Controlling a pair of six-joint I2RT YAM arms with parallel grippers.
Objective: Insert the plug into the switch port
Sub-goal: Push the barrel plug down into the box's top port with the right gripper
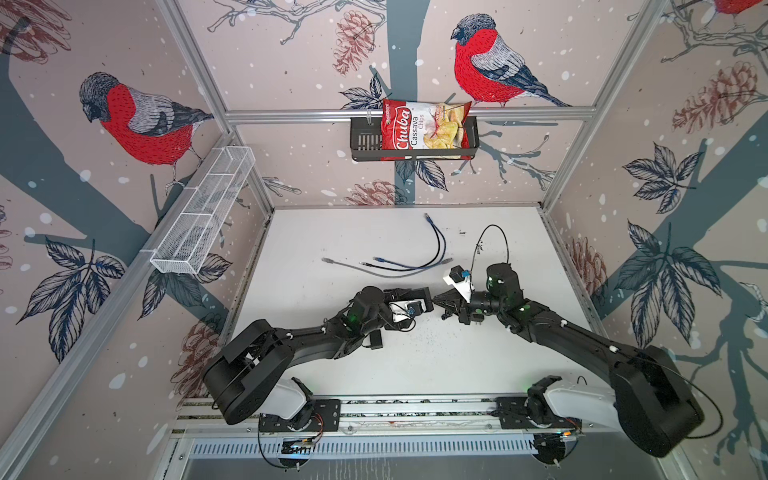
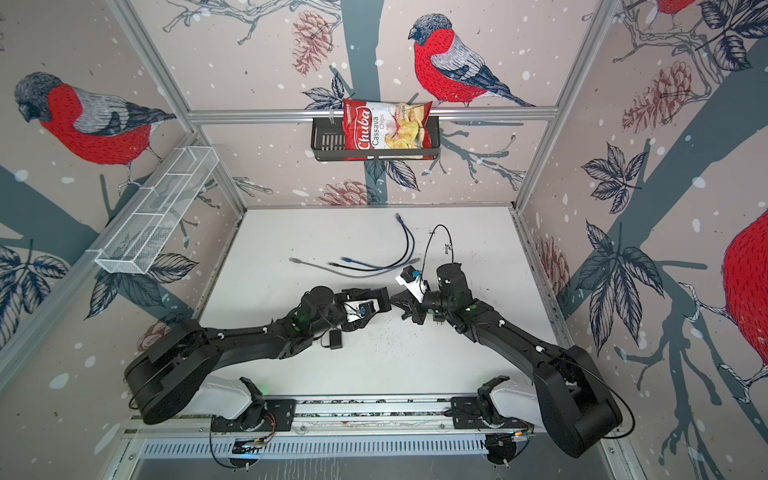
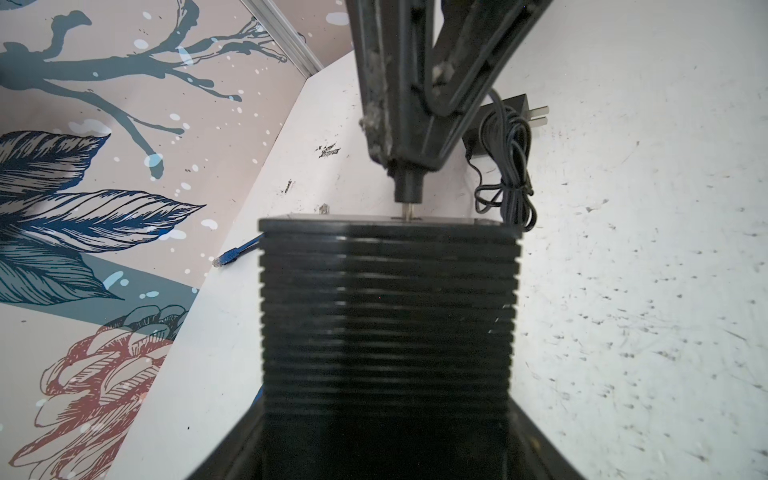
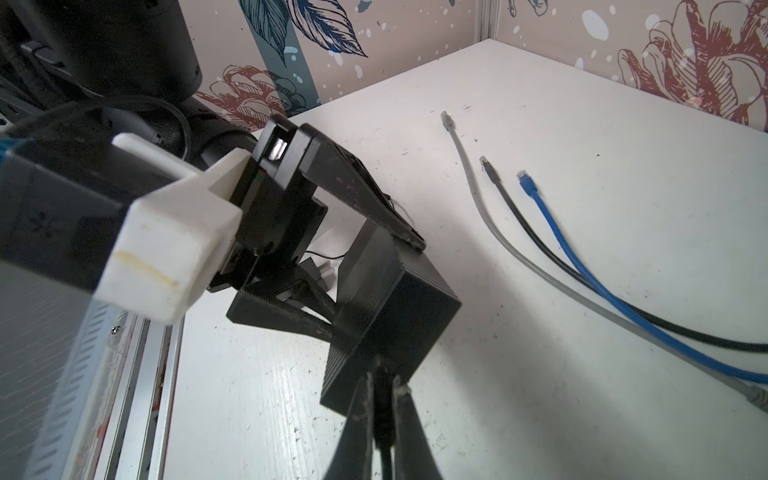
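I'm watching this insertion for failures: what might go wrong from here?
1. The plug, pinched by the right gripper, shows bare metal at the switch; pushed off-axis, it may jam or skid.
2. Only the left gripper braces the switch; the push may twist it in the grip.
3. The bundled cord may tug the plug sideways.

Bullfinch-and-pinecone wallpaper point(image 1: 291, 62) covers three aluminium-framed walls. A white mesh shelf point(image 1: 203, 212) hangs left, a black basket point(image 1: 365, 141) on the back wall, above a scuffed white desk point(image 1: 332, 232).
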